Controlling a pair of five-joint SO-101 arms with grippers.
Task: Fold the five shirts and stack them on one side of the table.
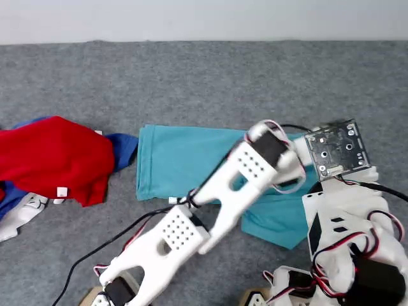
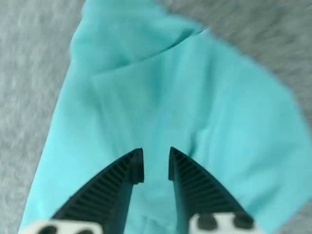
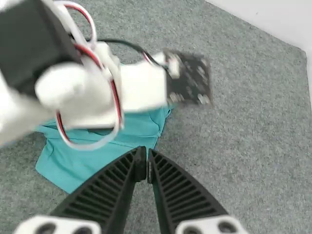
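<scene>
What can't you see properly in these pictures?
High view: an arm covers part of the teal shirt.
High view: the red shirt hides most of the blue shirt.
High view: the left edge cuts off the white shirt.
Left wrist view: whether the left pincer touches cloth.

teal shirt [image 1: 172,159], red shirt [image 1: 57,156] — grey table [image 1: 223,83]
</scene>
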